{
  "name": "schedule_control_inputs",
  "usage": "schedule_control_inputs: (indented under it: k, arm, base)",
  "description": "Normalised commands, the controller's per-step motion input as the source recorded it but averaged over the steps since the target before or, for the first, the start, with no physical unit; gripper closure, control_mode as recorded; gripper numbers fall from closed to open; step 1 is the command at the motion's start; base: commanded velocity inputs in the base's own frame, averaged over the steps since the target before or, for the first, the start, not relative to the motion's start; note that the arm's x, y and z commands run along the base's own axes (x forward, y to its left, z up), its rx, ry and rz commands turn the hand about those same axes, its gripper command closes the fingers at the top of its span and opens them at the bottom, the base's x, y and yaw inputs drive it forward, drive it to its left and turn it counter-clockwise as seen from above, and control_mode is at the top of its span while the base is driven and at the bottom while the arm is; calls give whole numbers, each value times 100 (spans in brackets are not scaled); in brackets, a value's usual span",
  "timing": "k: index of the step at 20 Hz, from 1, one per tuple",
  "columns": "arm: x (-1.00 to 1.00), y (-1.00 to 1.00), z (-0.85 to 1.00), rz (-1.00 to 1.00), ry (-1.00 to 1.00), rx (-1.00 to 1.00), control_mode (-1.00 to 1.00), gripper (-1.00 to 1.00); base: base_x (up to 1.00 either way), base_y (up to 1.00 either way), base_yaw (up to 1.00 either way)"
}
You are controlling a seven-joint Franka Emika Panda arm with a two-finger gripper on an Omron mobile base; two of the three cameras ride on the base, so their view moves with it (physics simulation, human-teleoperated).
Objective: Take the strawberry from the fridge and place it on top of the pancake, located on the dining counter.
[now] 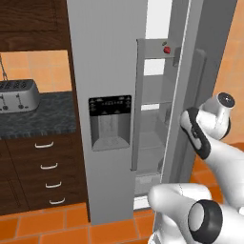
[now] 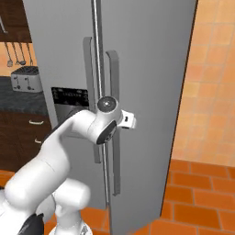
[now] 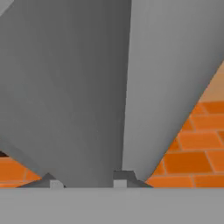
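Here, in the left base view, the fridge [image 1: 107, 71] stands with its right door [image 1: 190, 95] swung partly open, so that a narrow slice of the pale interior and its shelves shows between the two doors. The strawberry [image 1: 167, 49] sits as a small red dot high up inside, on an upper grey shelf just beside the edge of the open door. The left door carries the black dispenser panel [image 1: 110, 121]. To the left, a toaster [image 1: 18, 95] rests on a dark counter [image 1: 43, 116] above brown drawers [image 1: 47, 174], and the white arm reaches up from the lower right to the open door. In the right base view, the arm bends toward the long vertical handle [image 2: 114, 124] of the right door, with the hand hidden behind the wrist right at that handle. In the hand view, the gripper [image 3: 87, 183] has its two dark fingertips [image 3: 120, 178] drawn in on the grey handle bar [image 3: 87, 100] that runs up between them, pinching it, with orange floor tiles [image 3: 192, 148] showing past the door.
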Motion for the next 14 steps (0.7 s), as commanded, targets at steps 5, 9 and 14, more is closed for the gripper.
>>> schedule_control_inputs:
  k: [5, 9, 14]
  arm:
    - [-71, -12, 30, -3, 3, -1, -100, -100]
    - [-63, 16, 90, 1, 1, -23, -100, -100]
    - [-6, 96, 35, 1, 35, -47, -100, -100]
  base:
    - [0, 0, 0]
    - [0, 0, 0]
    - [0, 0, 0]
